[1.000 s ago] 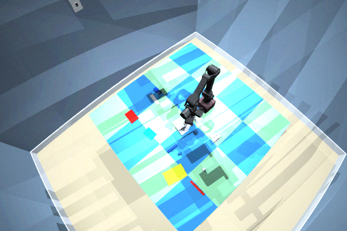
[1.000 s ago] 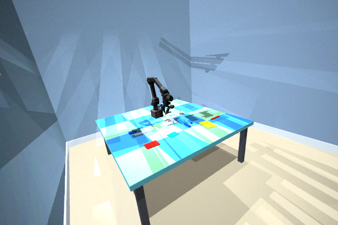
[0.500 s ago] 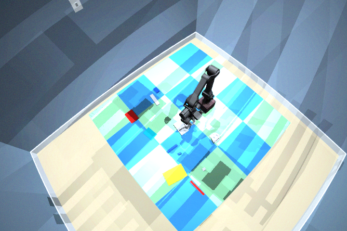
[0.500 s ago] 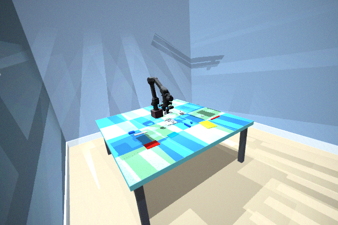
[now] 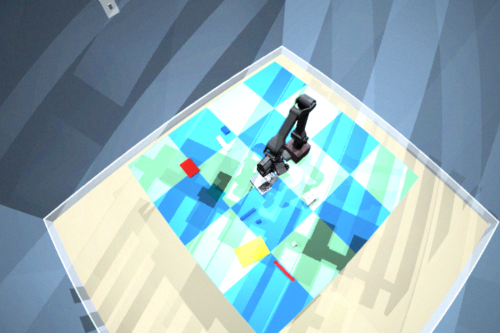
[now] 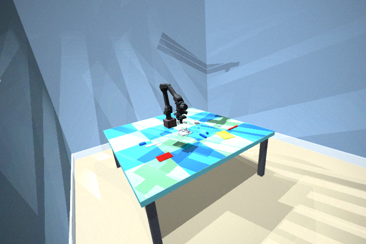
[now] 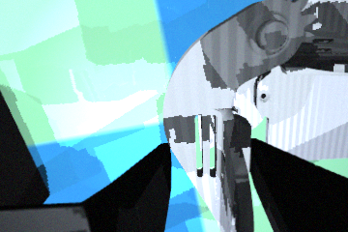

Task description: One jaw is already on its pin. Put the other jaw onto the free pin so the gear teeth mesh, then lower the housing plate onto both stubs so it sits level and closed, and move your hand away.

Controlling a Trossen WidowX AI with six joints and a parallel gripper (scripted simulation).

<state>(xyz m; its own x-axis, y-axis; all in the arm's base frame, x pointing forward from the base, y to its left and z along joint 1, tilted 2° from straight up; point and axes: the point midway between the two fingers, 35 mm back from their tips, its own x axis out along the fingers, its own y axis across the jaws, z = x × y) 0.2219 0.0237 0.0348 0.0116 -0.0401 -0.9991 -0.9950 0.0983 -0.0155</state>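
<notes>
My gripper is shut on a white jaw, a curved piece with slots, a round boss and gear teeth at its upper right end in the wrist view. The white base assembly lies on the table just below the hand in the top view. Pale parts show beside and below the held jaw in the wrist view. Whether the jaw touches a pin or its teeth mesh is hidden. A separate white part, seemingly the housing plate, lies to the right of the base in the top view.
A blue bar, a small blue piece, a yellow sheet, a red bar and a small white block lie beyond the base. A red square, a white strip and a blue block lie left.
</notes>
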